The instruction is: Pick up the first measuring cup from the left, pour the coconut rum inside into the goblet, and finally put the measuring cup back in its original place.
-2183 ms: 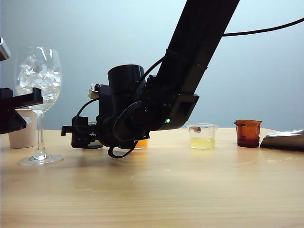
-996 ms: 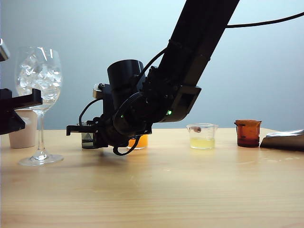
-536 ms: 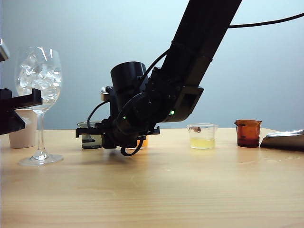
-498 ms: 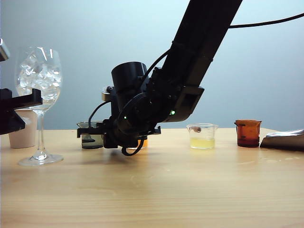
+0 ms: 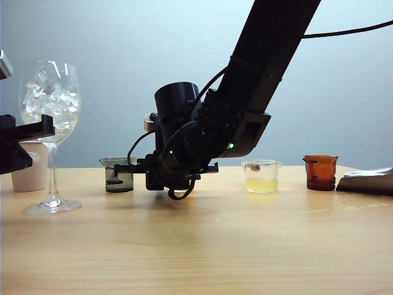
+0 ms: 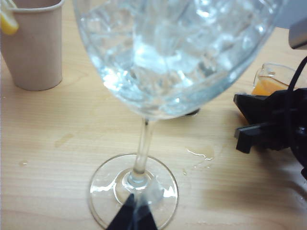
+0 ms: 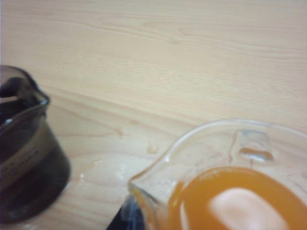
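Tabletop droplets (image 6: 200,154) by the goblet (image 6: 144,139) appear only in left wrist view.

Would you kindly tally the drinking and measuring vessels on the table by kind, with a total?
Measuring cups: 4: grey, orange-filled, pale yellow, amber.
Wine glasses: 1.
Paper cups: 1.
Total: 6.
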`<state>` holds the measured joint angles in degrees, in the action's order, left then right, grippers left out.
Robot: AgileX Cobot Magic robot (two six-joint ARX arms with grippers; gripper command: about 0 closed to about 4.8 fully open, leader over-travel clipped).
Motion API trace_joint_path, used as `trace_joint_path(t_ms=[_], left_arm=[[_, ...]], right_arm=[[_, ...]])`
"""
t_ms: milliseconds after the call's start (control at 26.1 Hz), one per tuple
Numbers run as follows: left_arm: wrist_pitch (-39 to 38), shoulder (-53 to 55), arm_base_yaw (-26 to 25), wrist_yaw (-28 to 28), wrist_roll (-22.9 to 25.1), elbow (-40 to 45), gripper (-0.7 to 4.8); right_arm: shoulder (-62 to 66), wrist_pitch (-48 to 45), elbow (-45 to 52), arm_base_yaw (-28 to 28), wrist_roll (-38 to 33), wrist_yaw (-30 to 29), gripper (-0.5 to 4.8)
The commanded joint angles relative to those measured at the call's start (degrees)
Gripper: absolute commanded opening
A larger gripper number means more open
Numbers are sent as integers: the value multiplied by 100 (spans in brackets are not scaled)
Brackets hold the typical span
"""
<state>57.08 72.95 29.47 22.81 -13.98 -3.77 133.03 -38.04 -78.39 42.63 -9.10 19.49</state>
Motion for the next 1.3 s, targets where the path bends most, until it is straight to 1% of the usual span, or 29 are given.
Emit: trace_joint_path(t_ms=[38, 191, 268, 536, 574, 651, 689, 728, 843, 881, 919, 957, 996, 1034, 1072, 1302], left_arm=[[39, -20, -9, 35, 2, -7, -5], [39, -20, -9, 35, 2, -7, -6], [39, -20, -9, 35, 2, -7, -6], [39, -20, -9, 37, 2, -7, -6], [42, -20, -9, 37, 2, -7, -6], [42, -20, -9, 37, 2, -7, -6], [42, -20, -9, 39, 2, -7, -5], [44, -20, -9, 39, 2, -7, -5], [44, -20, -9, 52, 2, -7, -5], [46, -20, -9, 52, 2, -7, -5], [46, -20, -9, 52, 2, -7, -6], [46, -20, -9, 52, 2, -7, -6], [48, -20, -9, 52, 2, -7, -5], [70, -20, -9, 52, 2, -7, -5], [87, -20, -9, 52, 2, -7, -5], [175, -20, -9, 55, 4, -7, -6]], right_arm=[[-48, -72, -11, -87, 11, 48, -2], [-48, -79, -11, -90, 11, -57, -2], [-48, -85, -15, -76, 11, -208, -2], [-48, -227, -22, 2, 11, -905, -2], [-46, -297, -22, 13, 11, -1180, -2], [-46, -297, -24, 39, 9, -1423, 1], [-46, -297, -24, 39, 9, -1528, 15], [-46, -297, -24, 39, 11, -1633, 53], [-46, -299, -24, 44, 9, -1709, 247], [-46, -306, -26, 44, 9, -1709, 287], [-46, -319, -26, 44, 9, -1709, 310], [-44, -337, -26, 44, 9, -1709, 321], [-35, -387, -28, 44, 7, -1716, 321], [-11, -527, -33, 42, 4, -1847, 333], [0, -570, -33, 42, 4, -1849, 339], [144, -680, -116, 46, 4, -1974, 339]])
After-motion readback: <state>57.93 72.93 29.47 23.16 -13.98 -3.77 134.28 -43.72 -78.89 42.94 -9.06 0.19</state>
